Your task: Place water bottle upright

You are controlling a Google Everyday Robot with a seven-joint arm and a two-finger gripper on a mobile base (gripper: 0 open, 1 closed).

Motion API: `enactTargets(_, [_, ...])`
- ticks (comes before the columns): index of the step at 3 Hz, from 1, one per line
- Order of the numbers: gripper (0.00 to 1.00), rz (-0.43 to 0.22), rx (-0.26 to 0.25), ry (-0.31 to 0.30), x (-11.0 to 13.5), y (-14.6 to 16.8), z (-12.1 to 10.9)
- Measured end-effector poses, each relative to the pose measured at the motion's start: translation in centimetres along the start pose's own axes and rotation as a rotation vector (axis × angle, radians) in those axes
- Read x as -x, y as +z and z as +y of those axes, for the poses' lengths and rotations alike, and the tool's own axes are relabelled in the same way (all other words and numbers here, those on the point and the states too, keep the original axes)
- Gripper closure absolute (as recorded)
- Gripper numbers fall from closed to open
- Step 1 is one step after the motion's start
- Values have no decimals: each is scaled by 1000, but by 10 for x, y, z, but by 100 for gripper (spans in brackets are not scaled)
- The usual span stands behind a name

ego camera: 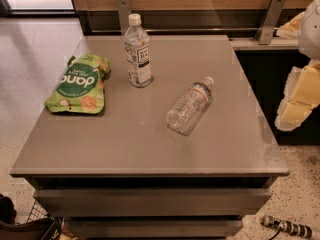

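One water bottle (190, 106) lies sideways on the counter (150, 149); the gripper (299, 101) hangs beyond its right edge; it is open.

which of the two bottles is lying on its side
The ribbed water bottle with the reddish band, right of centre on the table; the taller labelled bottle behind it stands upright. The pincer hangs at the view's right edge, beyond the table.

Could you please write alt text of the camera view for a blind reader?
A clear ribbed water bottle lies on its side on a grey table. Behind it a taller labelled bottle stands upright, with a green snack pouch lying flat to its left. The gripper sits beyond the table's right edge.
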State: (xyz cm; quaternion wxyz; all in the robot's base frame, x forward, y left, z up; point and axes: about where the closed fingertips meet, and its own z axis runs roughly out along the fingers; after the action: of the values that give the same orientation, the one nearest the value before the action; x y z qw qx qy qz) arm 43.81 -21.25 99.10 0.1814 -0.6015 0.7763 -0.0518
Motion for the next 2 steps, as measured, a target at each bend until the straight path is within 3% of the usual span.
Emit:
enactTargets(1, [0,0,0,0,0,0,0])
enactTargets(2, [0,-27,-15,129,6,4,-8])
